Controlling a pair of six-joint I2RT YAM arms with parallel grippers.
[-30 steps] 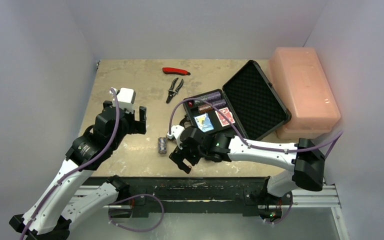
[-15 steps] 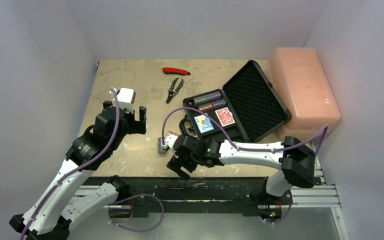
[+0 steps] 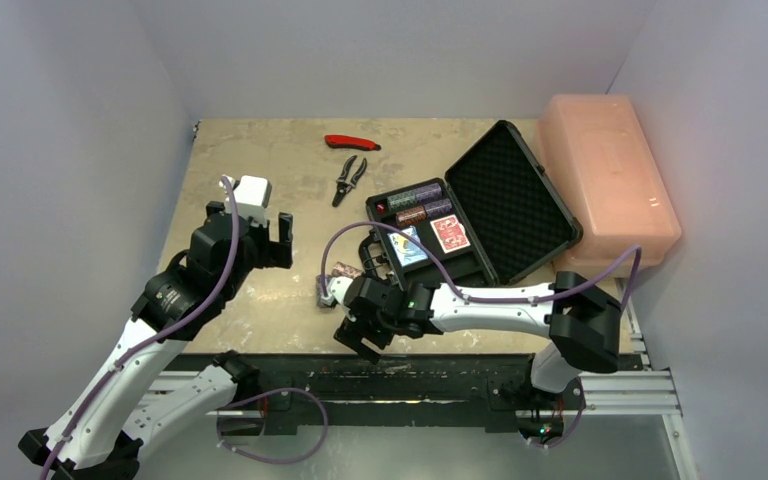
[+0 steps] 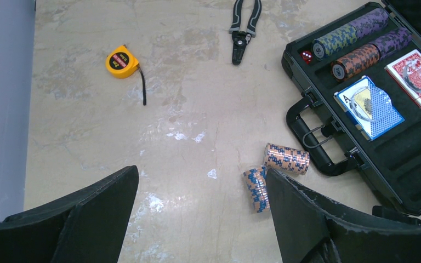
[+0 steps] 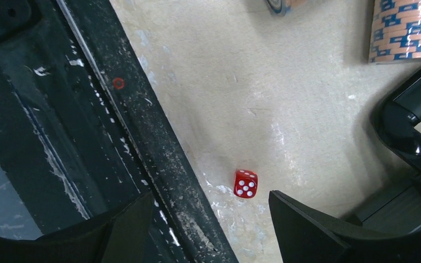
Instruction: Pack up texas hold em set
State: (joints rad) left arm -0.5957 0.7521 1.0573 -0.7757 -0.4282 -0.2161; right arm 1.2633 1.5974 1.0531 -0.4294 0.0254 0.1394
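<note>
— Dice explain why we have the right hand (image 5: 208, 200) so low at the near edge of the counter (image 5: 225, 82). One red die (image 5: 245, 183) lies there beside the black rail (image 5: 142, 142), and our fingers stand apart on either side of it, touching nothing.
— And the briefcase (image 3: 508, 195)?
— Open on the right, lid laid back, so we can drop things straight in. Chip stacks (image 4: 351, 39), the blue deck (image 4: 369, 107), the red deck (image 4: 420, 68) and another die (image 4: 306, 55) already sit in their slots.
— What's left out?
— Two loose stacks (image 4: 286, 158), just beside the handle (image 4: 307, 137). We judge the die comes first, being small and close to the edge.
— The left hand (image 4: 200, 174)?
— Held high over the left of the counter, fingers apart, empty, out of our way.
</note>
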